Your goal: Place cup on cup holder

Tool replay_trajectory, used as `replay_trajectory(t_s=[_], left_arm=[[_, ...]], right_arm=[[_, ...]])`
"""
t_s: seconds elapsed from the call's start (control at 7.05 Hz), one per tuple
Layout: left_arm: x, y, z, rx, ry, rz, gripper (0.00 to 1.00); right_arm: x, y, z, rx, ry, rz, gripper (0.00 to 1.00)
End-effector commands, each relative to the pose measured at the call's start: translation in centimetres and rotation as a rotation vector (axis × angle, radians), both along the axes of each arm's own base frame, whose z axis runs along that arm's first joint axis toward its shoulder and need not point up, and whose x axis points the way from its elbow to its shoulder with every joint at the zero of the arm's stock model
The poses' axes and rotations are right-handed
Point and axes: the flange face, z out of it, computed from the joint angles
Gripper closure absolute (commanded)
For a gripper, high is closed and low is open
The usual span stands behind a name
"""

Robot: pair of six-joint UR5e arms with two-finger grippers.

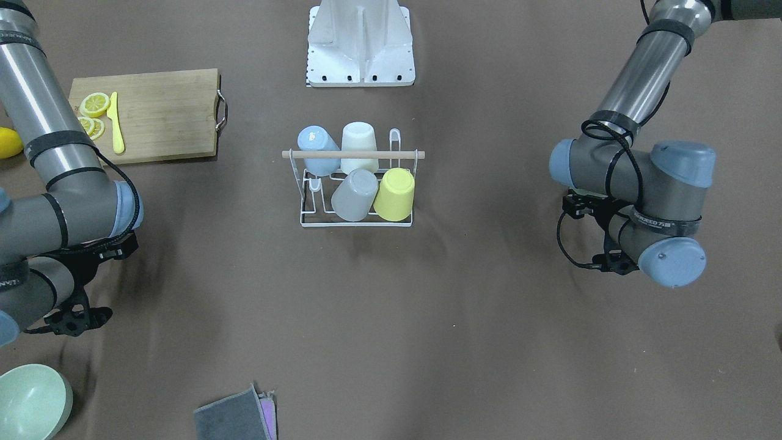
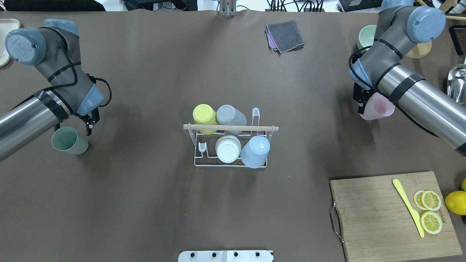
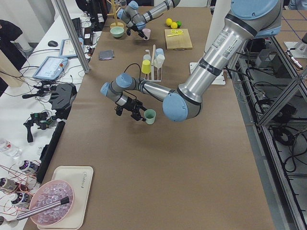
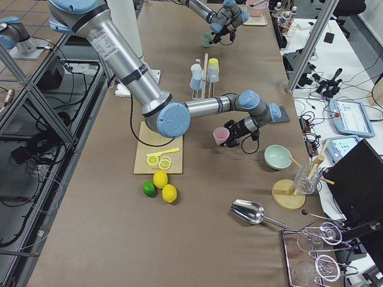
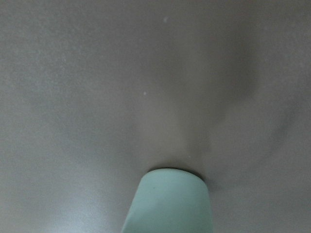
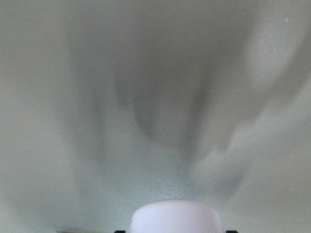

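Observation:
The cup holder [image 2: 233,127], a white wire rack with a wooden rod on top, stands at the table's middle. It holds a yellow cup [image 2: 204,114], a grey cup [image 2: 230,115], a white cup [image 2: 228,148] and a blue cup [image 2: 256,151], all upside down on the prongs. My left gripper [image 2: 86,128] is far to the rack's left, open at a green cup [image 2: 69,141], which also fills the bottom of the left wrist view [image 5: 170,204]. My right gripper [image 2: 364,105] is far to the rack's right, shut on a pink cup [image 2: 378,108], held just above the table [image 4: 221,136].
A wooden cutting board [image 2: 382,214] with lemon slices [image 2: 430,211] and a yellow knife [image 2: 407,205] lies at the near right, with a lemon [image 2: 457,202] beside it. A grey cloth [image 2: 285,34] and a green bowl [image 2: 366,36] lie at the far side.

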Motion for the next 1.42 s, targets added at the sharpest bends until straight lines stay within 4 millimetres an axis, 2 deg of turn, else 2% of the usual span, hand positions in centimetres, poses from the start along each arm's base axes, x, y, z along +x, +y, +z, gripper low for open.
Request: replay_trajectory(t_s=[0.0,0.14,0.28,0.57,0.71,0.85,0.99,1.28], left_arm=[[0.3,2.2,1.7,-0.009,-0.006,0.025,0.03],[0.4,3.2,2.5,-0.014,-0.01,0.034,0.03],[0.3,3.6,3.2,-0.021,-0.015,0.037,0.04],[0.9,4.1,3.3,-0.026,-0.018,0.048,0.44],[0.9,4.1,3.3,-0.024,-0.015,0.05,0.78],[1.0,4.1,3.3,-0.026,-0.014,0.047,1.0],[0.8,3.8,3.1,-0.021,-0.009,0.044,1.0],[-3.1,0.1,2.1,0.015,0.028,-0.053,1.0]], right_arm=[[4.3,-1.3,-5.6,0.124,-0.253,0.077,0.67],[5.1,-2.3,-7.1,0.195,-0.379,0.11,0.67],[5.5,-2.8,-7.6,0.248,-0.523,0.154,0.67],[9.3,-3.9,-8.3,0.212,-0.754,0.286,0.69],[9.4,-3.6,-8.7,0.239,-0.871,0.293,0.69],[9.4,-3.5,-9.6,0.28,-0.954,0.281,0.69],[9.2,-3.4,-10.3,0.348,-1.099,0.266,0.68],[9.4,-3.7,-9.2,0.632,-1.394,0.264,0.69]])
